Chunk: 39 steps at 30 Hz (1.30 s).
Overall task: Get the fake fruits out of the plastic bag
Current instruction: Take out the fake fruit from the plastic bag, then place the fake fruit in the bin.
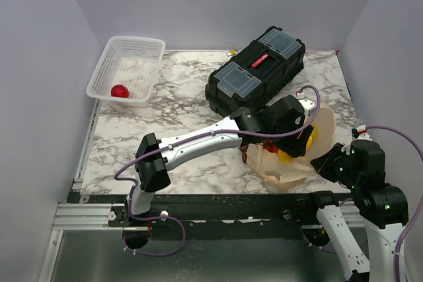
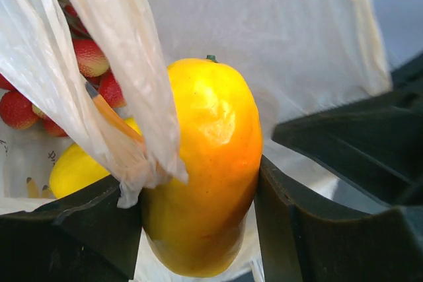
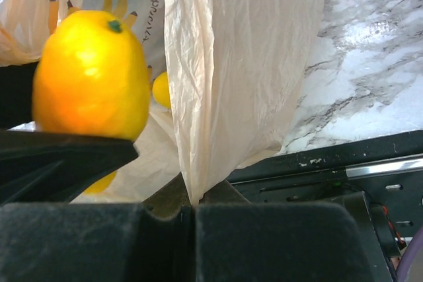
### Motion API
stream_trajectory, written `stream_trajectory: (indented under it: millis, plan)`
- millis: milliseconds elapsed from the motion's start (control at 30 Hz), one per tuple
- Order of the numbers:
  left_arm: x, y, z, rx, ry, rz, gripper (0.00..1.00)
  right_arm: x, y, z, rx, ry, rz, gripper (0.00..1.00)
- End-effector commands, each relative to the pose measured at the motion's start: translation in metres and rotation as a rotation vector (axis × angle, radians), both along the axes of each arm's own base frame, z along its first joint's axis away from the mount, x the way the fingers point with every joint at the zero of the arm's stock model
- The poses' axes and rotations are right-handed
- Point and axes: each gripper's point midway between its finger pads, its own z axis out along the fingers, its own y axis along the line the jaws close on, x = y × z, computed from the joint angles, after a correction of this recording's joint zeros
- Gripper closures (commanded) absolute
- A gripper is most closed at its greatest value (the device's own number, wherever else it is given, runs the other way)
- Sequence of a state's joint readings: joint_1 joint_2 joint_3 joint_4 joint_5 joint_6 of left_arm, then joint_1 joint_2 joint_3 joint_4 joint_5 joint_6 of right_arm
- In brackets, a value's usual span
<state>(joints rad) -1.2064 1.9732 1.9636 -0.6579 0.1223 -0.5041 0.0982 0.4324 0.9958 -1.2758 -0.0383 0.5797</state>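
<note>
The pale-orange plastic bag (image 1: 299, 163) lies at the table's front right. My left gripper (image 1: 305, 138) reaches into its mouth and is shut on a yellow-orange oval fruit (image 2: 201, 170), which also shows in the right wrist view (image 3: 92, 74). A fold of bag film (image 2: 132, 84) drapes over the fruit's left side. A red berry cluster (image 2: 89, 70) and another yellow fruit (image 2: 76, 170) lie deeper in the bag. My right gripper (image 3: 192, 206) is shut on the bag's edge (image 3: 231, 77) and holds it up. A red apple (image 1: 119, 90) sits in the white basket.
The white mesh basket (image 1: 142, 47) stands at the back left. A black toolbox (image 1: 256, 69) lies at the back centre, just behind the bag. The marble tabletop (image 1: 172, 117) ends at a black rail (image 1: 218, 197) in front.
</note>
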Motion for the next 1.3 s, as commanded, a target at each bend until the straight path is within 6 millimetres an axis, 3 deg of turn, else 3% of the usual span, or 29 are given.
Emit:
stream_trajectory:
  millis: [0, 167, 400, 533, 600, 700, 767, 867, 1000, 1167, 1267]
  plan:
    - [-0.023, 0.013, 0.049, -0.085, -0.002, -0.125, 0.92, 0.002, -0.005, 0.001, -0.009, -0.029, -0.035, 0.99]
    - [-0.033, 0.027, 0.072, -0.145, -0.002, -0.185, 0.96, 0.003, -0.010, 0.002, -0.028, -0.029, -0.056, 0.99]
    - [-0.056, 0.070, 0.129, -0.373, -0.019, -0.406, 1.00, 0.006, -0.009, 0.001, -0.026, -0.021, -0.051, 0.99]
    - [-0.042, 0.108, 0.140, -0.418, -0.089, -0.395, 1.00, 0.006, -0.008, 0.000, -0.024, -0.016, -0.045, 0.99]
    - [-0.015, 0.130, 0.136, -0.367, -0.158, -0.276, 1.00, 0.006, -0.007, -0.001, -0.023, -0.016, -0.041, 0.99]
    - [0.048, 0.170, 0.117, -0.224, -0.277, 0.024, 1.00, 0.007, -0.007, -0.001, -0.024, -0.015, -0.039, 0.99]
    - [0.092, 0.208, 0.106, -0.139, -0.346, 0.268, 1.00, 0.007, -0.007, -0.001, -0.025, -0.014, -0.038, 0.99]
    - [0.149, 0.282, 0.093, -0.031, -0.414, 0.645, 1.00, 0.007, -0.007, -0.001, -0.027, -0.013, -0.036, 0.99]
    - [0.200, 0.366, 0.074, 0.026, -0.442, 0.963, 1.00, 0.008, -0.007, -0.001, -0.030, -0.015, -0.033, 0.99]
    - [0.261, 0.456, 0.037, 0.183, -0.476, 1.227, 1.00, 0.007, -0.001, 0.000, -0.012, -0.009, -0.003, 0.99]
    - [0.289, 0.505, 0.012, 0.191, -0.336, 1.344, 1.00, 0.006, -0.001, 0.000, -0.010, -0.010, 0.001, 0.99]
